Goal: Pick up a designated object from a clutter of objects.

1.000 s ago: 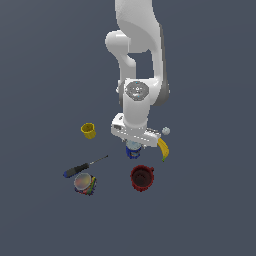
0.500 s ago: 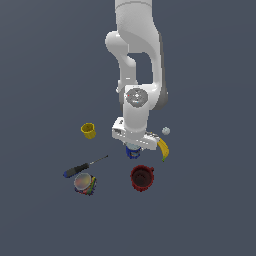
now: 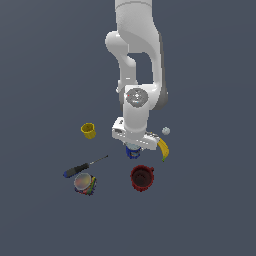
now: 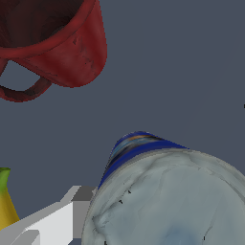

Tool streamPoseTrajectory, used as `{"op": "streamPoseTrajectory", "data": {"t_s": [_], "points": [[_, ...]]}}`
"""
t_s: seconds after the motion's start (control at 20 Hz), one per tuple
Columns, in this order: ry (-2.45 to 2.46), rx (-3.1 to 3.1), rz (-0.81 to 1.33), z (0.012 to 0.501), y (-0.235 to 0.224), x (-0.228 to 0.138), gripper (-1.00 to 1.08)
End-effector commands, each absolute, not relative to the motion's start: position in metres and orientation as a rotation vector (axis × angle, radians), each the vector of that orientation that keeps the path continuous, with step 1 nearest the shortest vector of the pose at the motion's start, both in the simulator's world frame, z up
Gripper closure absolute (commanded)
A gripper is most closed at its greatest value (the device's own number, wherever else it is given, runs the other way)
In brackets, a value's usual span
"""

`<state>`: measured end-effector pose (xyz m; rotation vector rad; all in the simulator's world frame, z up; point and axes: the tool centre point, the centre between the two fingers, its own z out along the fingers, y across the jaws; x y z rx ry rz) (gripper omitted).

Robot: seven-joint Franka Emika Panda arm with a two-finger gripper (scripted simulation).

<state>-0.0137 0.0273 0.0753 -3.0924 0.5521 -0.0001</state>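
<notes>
— Where is the blue can (image 3: 132, 152) right now?

— Directly under the arm's hand, on the dark floor in the middle of the clutter. In the exterior view only a sliver of blue shows below the white gripper (image 3: 133, 148). The red mug (image 3: 142, 178) sits near it on the side toward the camera, the banana (image 3: 163, 148) is just beside it toward the exterior view's right, and the yellow cup (image 3: 88, 130) lies off toward the exterior view's left.

— Which way does its long axis run?

— It appears upright: the wrist view looks almost straight down onto its silvery-white round top (image 4: 172, 201), with a band of blue label (image 4: 136, 149) visible along one side, so the axis points up toward the camera, perhaps with a slight lean.

— Are the fingers clenched on it?

— I cannot tell. One pale finger (image 4: 52, 220) shows in the wrist view right next to the can's wall, but the other is out of sight and the contact itself is hidden.

— What else is around?

— The blue-handled screwdriver (image 3: 84, 167) lies slantwise, well apart from the can, with the multicoloured can (image 3: 84, 183) just beyond its handle end. A tiny white ball (image 3: 165, 131) rests past the banana — near the arm's far side. The mug stands open-side up, its handle (image 4: 21, 91) plain in the wrist view.
</notes>
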Motion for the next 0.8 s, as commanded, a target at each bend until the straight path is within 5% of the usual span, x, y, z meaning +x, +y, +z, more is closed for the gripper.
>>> {"op": "streamPoseTrajectory", "data": {"t_s": [0.0, 0.75], "points": [[0.552, -3.092, 0.0, 0.076, 0.028, -0.013, 1.08], [0.553, -3.093, -0.001, 0.148, 0.066, 0.005, 1.08]]}}
